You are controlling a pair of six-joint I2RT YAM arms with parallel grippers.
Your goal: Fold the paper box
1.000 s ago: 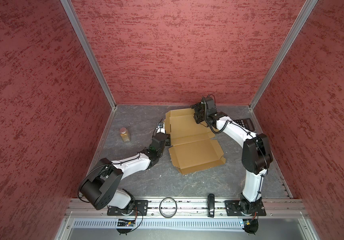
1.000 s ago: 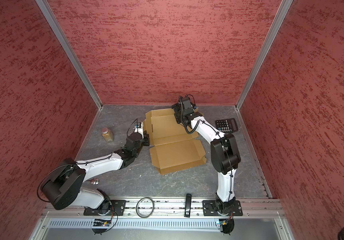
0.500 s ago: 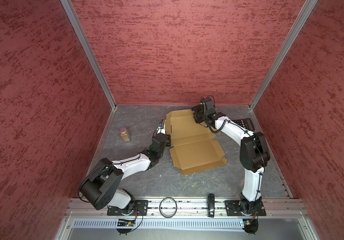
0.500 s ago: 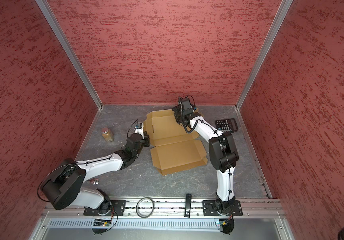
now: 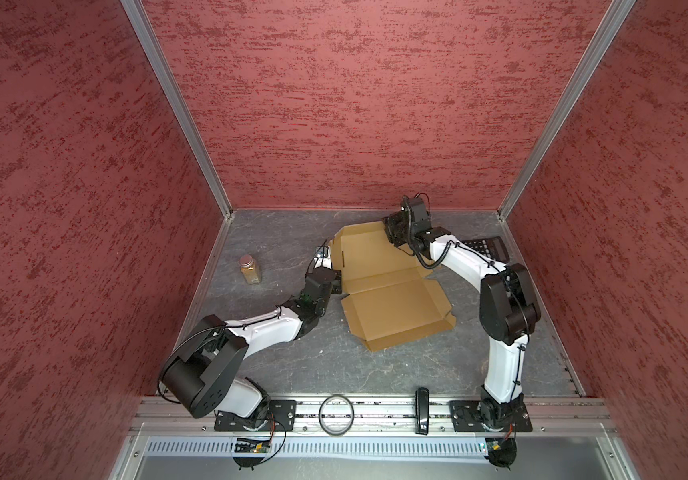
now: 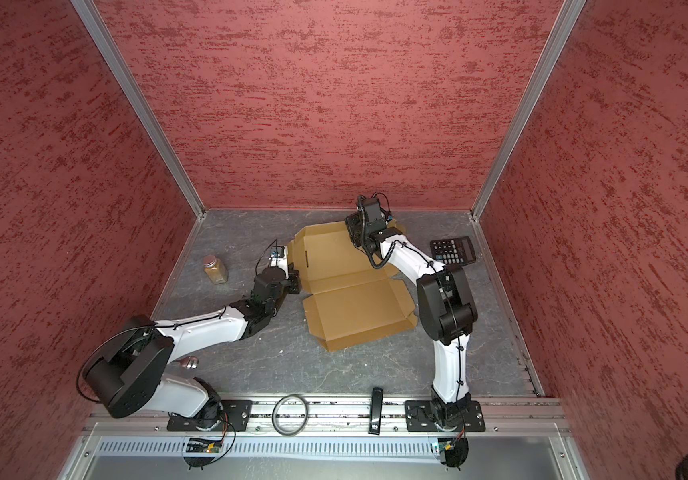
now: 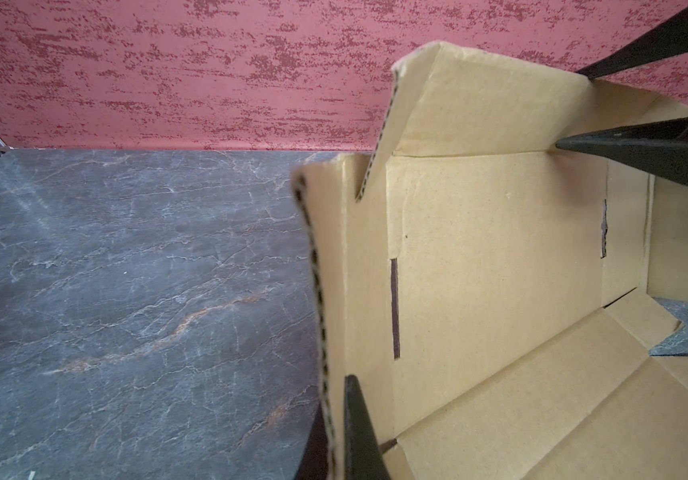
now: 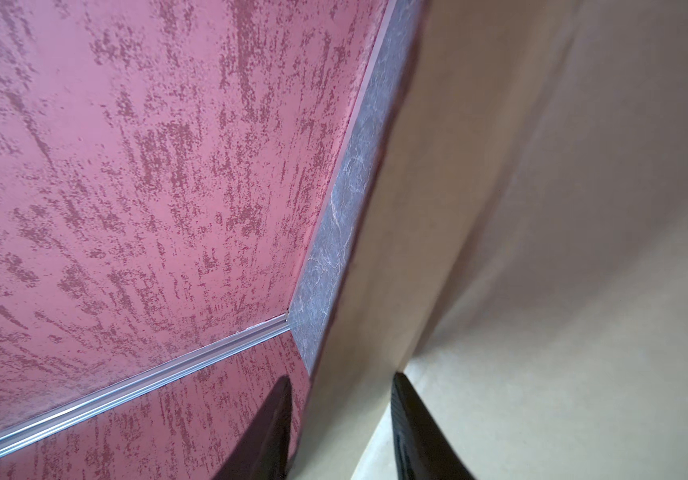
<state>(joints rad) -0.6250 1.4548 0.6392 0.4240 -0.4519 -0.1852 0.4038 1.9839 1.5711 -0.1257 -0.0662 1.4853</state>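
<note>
Our left claw [image 5: 337, 282] is clenched on a side wall of the paper box [image 5: 392, 303]. Our right claw [image 8: 340, 377] straddles its rear flap, but we cannot tell whether it grips.

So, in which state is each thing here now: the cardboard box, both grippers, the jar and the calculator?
paper box, unfolded, base lying flat, left flap and rear flap raised.
left gripper, jaws shut on the left flap.
right gripper, jaws astride the rear flap; clamped or not, unclear.
jar, upright, lid on.
calculator, lying flat, face up.
</note>
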